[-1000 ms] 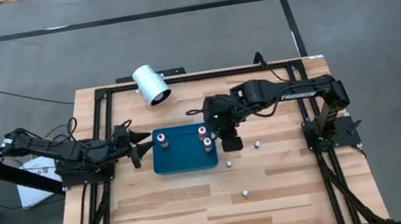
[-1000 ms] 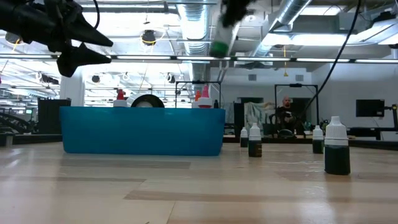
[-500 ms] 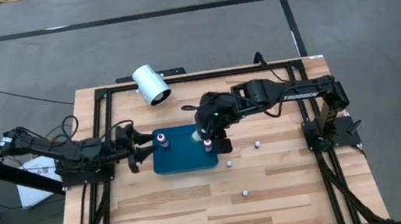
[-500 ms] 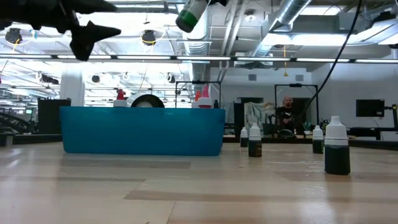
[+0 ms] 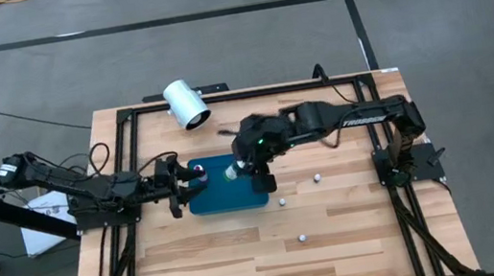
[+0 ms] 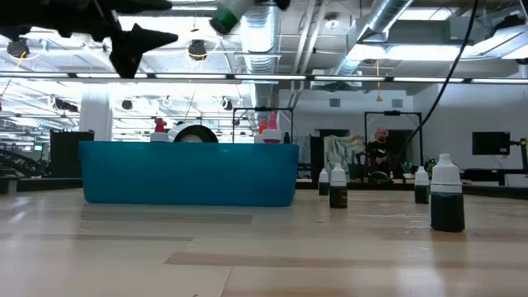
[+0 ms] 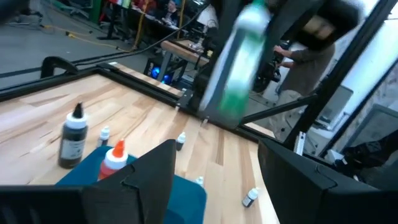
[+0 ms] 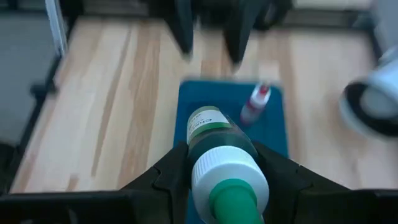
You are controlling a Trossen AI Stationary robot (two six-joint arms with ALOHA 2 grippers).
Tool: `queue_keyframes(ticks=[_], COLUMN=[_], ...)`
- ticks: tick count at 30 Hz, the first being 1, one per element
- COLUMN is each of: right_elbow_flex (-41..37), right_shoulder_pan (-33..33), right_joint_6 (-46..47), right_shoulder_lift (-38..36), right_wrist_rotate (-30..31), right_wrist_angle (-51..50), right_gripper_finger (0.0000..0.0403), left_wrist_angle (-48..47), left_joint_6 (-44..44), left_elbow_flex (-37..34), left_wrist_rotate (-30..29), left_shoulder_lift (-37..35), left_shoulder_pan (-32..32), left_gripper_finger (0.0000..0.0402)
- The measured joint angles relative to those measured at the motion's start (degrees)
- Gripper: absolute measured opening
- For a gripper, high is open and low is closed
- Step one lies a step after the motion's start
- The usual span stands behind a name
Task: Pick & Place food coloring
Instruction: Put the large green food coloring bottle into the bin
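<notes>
The wooden tabletop (image 5: 244, 254) carries a teal tray (image 5: 221, 197), a white cylinder (image 5: 186, 104) lying near the far edge, and four small bottles (image 5: 317, 178) standing beside the tray.

One camera hangs high above and looks straight down on the whole pale wooden slatted table (image 5: 244, 254), both dark arms and the grey floor around it. Another sits at table-top height near one edge, looking level across the boards at the flat teal rectangular tray (image 6: 190, 173) and into the room behind. Each wrist camera looks forward past its own arm's dark fingers, close over the table's middle. All four views share that tray; the left wrist view also catches the far table edge.
</notes>
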Motion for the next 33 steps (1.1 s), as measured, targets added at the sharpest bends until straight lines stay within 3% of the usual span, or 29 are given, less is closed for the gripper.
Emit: queue_keyframes(ticks=[13,33], right_elbow_flex=[0.11,-0.02], right_shoulder_pan=[-0.97,-1.47], right_joint_6=[-1.26,-0.55], right_shoulder_lift=[4.54,7.94], right_wrist_rotate=[-4.06,-4.90], right_wrist_angle=[1.82,3.58], right_gripper_finger=[0.0135,0.0136], left_wrist_angle=[-9.39,-13.66], left_joint_6=[2.88,1.53], left_elbow_flex=[9.15,13.99], left_wrist_rotate=[2.37,5.20], left_shoulder_lift=[7.60,14.95], left_shoulder_pan=[0.04,1.66], left_gripper_finger=[0.0220,0.0220])
